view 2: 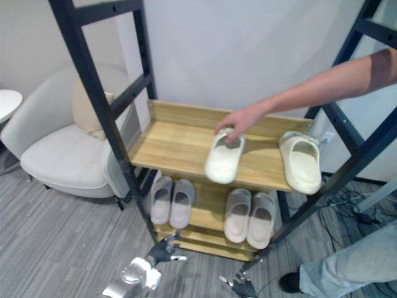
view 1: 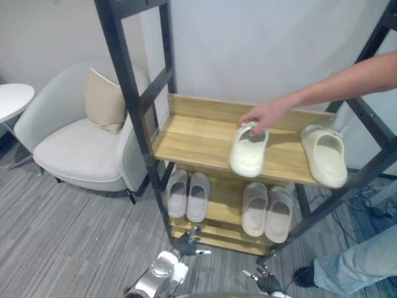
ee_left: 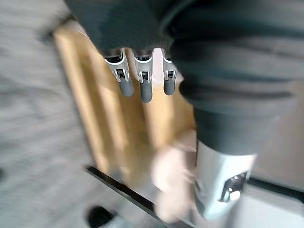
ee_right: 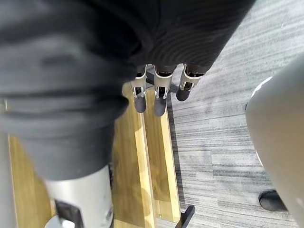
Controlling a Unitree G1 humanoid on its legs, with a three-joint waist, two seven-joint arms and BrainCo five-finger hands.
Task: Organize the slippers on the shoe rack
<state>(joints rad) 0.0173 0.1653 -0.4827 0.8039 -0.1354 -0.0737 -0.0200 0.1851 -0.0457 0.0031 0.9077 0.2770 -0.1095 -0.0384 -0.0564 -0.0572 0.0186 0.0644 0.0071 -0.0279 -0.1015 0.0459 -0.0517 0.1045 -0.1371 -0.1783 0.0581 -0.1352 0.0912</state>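
A black-framed shoe rack has wooden shelves. On its upper shelf [view 1: 192,139] lie two cream slippers. A person's hand [view 1: 260,115] rests on the heel of the middle one [view 1: 248,155], whose toe sticks out over the front edge. The other cream slipper [view 1: 325,155] lies at the right end. One shelf lower stand two pairs of grey slippers [view 1: 187,195] [view 1: 268,211]. My left hand [view 1: 186,245] hangs low in front of the rack's base, open with fingers [ee_left: 142,83] straight and empty. My right hand [view 1: 263,276] is also low and open, its fingers [ee_right: 159,95] relaxed above the bottom boards.
A light grey armchair [view 1: 80,143] with a beige cushion [view 1: 105,99] stands left of the rack, and a white round table [view 1: 9,99] is at the far left. The person's leg [view 1: 360,261] and dark shoe [view 1: 304,276] are at the lower right. Cables lie by the rack's right side.
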